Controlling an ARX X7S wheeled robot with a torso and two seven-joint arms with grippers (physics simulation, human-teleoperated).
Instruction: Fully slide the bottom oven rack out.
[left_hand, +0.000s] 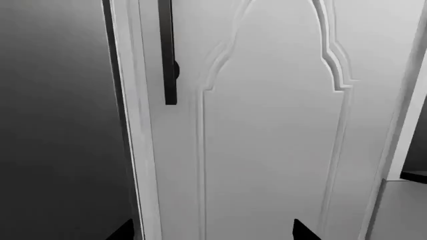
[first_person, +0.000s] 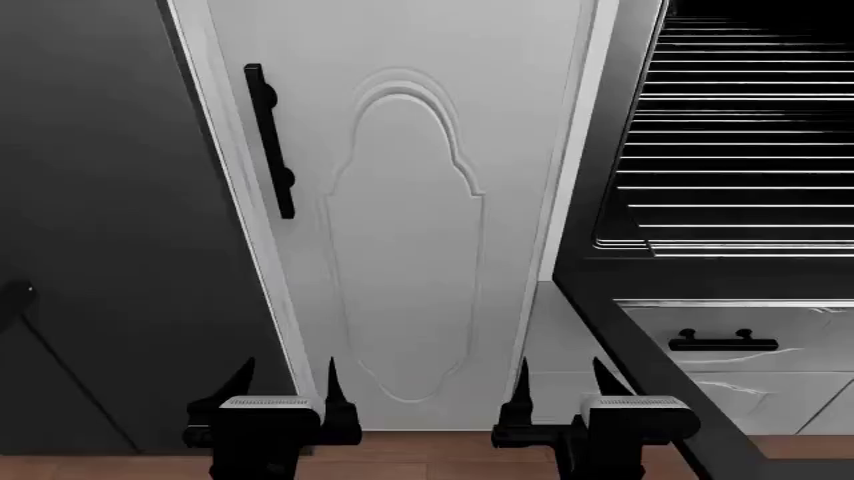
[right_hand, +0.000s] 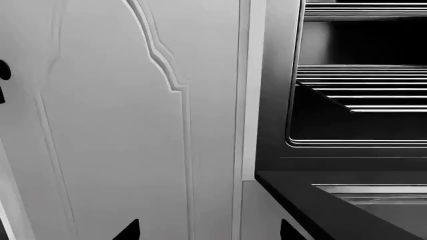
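Note:
The oven (first_person: 607, 150) stands open at the upper right, its dark cavity framed by a shiny rim (right_hand: 292, 100). The bottom oven rack (first_person: 747, 215) (right_hand: 373, 92) of thin silver rods lies inside the cavity, under a matching rack (right_hand: 367, 12). The drop-down door (first_person: 627, 340) (right_hand: 313, 200) hangs open in front. My left gripper (first_person: 288, 372) (left_hand: 213, 231) and right gripper (first_person: 561, 372) (right_hand: 210, 231) are both open and empty. They sit low in front of the white cabinet door, left of the oven and well short of the rack.
A white panelled cabinet door (first_person: 400, 230) with a black bar handle (first_person: 270, 140) fills the centre. A dark panel (first_person: 94, 250) stands to its left. Below the oven is a drawer with a black handle (first_person: 721, 342). Wooden floor (first_person: 427, 455) shows at the bottom.

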